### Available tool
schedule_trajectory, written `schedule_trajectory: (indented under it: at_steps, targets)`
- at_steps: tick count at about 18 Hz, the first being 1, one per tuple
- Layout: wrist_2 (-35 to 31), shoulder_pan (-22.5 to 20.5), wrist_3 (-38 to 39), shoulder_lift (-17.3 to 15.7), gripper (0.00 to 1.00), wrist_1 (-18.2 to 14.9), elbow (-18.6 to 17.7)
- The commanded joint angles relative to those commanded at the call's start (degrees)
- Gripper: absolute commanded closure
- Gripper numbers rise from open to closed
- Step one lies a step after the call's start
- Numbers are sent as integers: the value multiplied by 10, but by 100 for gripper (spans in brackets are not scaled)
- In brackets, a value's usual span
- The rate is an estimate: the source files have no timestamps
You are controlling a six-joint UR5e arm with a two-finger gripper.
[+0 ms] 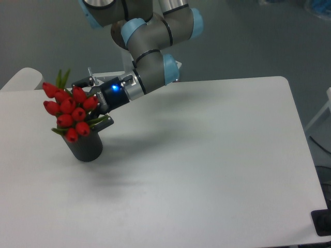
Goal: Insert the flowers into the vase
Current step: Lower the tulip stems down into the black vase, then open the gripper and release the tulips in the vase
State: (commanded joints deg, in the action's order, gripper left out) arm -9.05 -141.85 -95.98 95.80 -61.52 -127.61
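Observation:
The flowers [70,109], red tulip buds with green leaves, stand leaning slightly left above the black vase [87,148] at the table's left side. Their lower stems are hidden behind the buds and the vase rim, and seem to go down into the hole. My gripper [96,112] reaches in from the right, just above the rim, and is open around the flowers below the buds. Its fingertips are partly covered by the buds and leaves. A blue light glows on the wrist [114,88].
The vase stands on a white table [207,155], near its left edge. A white rounded object [23,78] lies beyond the table's far left corner. Near the front right corner sits a black object [321,222]. My arm stretches over the table's back left part.

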Motion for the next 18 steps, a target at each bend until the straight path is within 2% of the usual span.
schedule_trajectory:
  at_steps: [15, 18]
  targets:
    - [-2, -47, -1, -16, 0, 0, -13]
    - [-45, -68, -2, -25, 0, 0, -17]
